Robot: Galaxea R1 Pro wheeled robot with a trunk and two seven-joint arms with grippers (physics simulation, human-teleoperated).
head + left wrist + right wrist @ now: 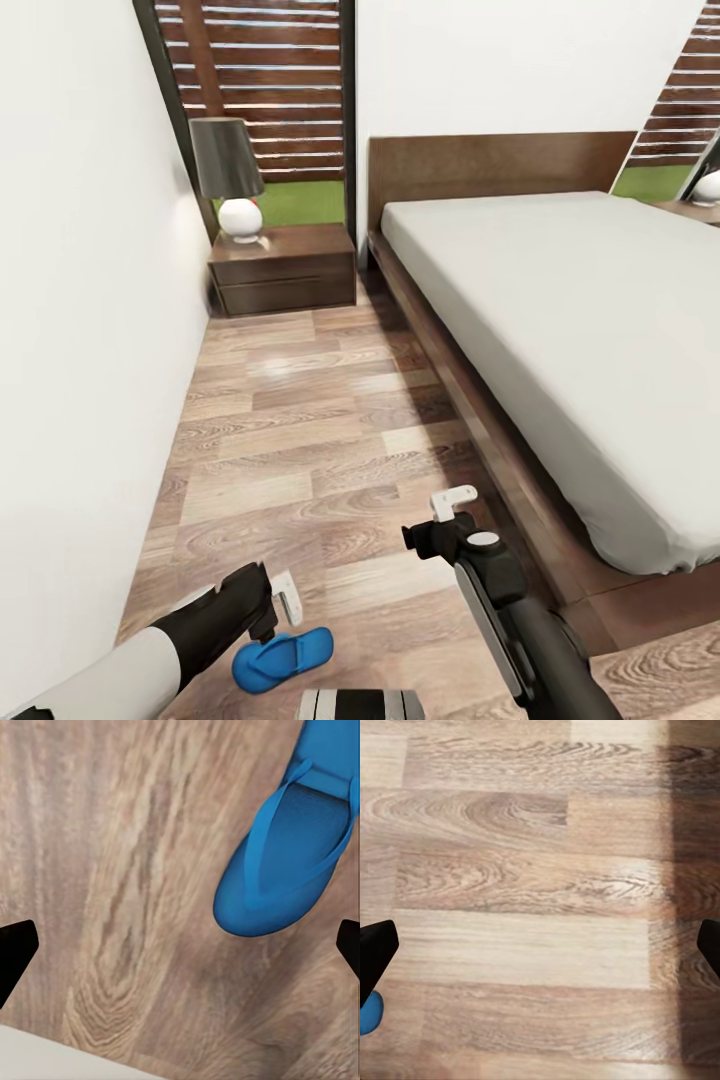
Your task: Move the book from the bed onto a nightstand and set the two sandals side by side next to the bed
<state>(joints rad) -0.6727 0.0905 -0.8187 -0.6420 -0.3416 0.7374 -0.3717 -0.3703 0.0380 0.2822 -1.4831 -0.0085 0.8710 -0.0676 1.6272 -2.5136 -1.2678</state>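
**Both grippers open over the floor**

The left gripper (284, 600) has its fingers wide apart and holds nothing. It hangs just above a blue sandal (282, 657) lying flat on the wood floor (300, 440). The right gripper (452, 503) is open and empty too, between the sandal and the bed (560, 330). Both arms reach forward and down.

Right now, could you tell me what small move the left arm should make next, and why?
Probably shift the left gripper sideways over the sandal before lowering. In the left wrist view the sandal lies flat on the floor, off to one side of the open fingers, which hold nothing.
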